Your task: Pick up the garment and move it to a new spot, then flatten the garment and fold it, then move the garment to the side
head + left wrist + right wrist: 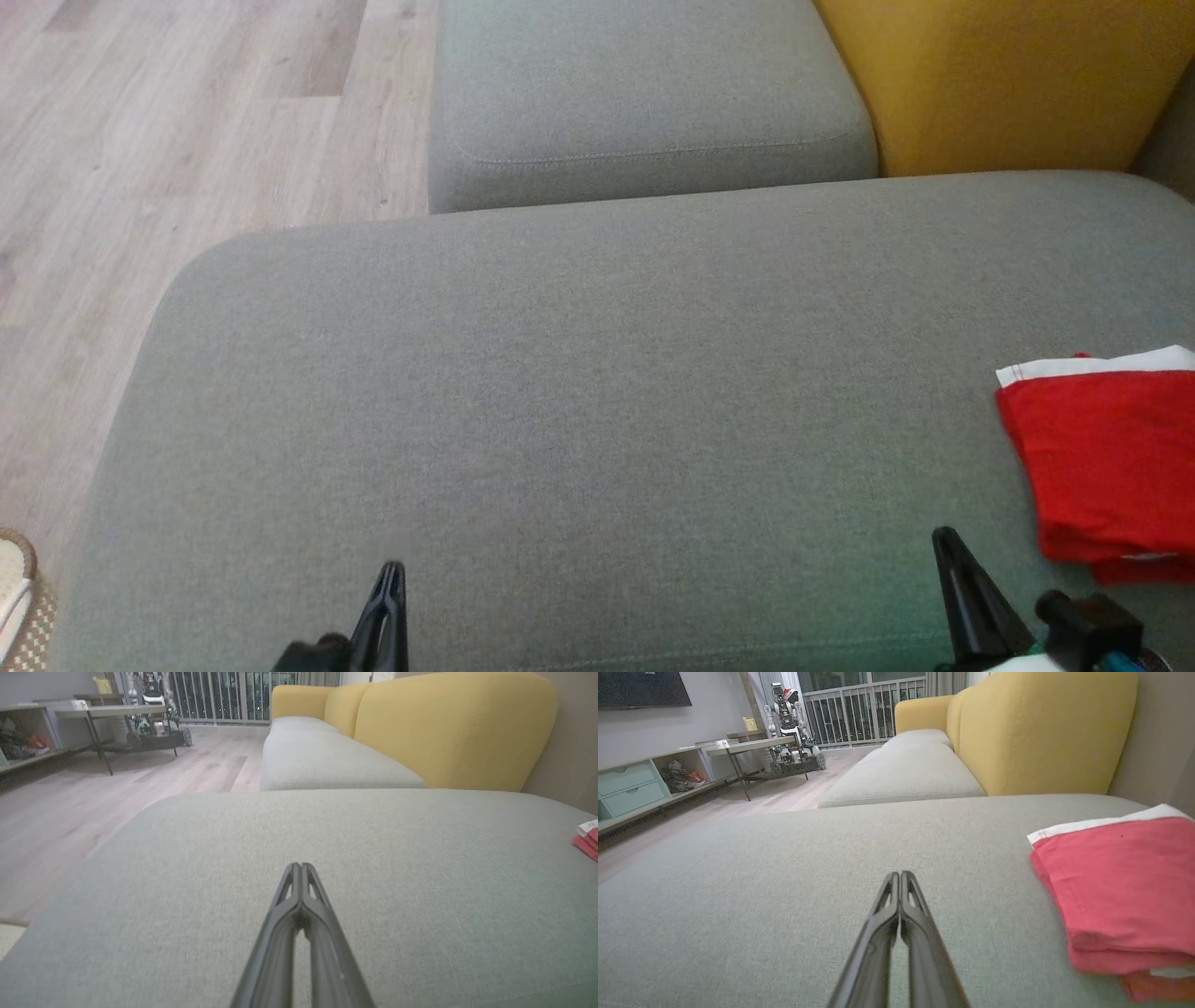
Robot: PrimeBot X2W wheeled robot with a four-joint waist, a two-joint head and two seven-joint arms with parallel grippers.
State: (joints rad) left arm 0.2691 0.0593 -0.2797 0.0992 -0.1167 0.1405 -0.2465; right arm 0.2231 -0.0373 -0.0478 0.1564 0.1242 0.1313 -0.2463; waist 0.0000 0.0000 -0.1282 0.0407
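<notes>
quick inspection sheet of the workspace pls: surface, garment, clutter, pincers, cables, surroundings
surface: grey sofa cushion, flat and smooth
job's things: red garment with a white edge, folded, lying at the cushion's right side
clutter: nothing seen
grippers: left pincer shut, holding nothing; right pincer shut, holding nothing, beside the garment but apart from it
cables: nothing seen
surroundings: yellow backrest, wood floor, low table farther off
</notes>
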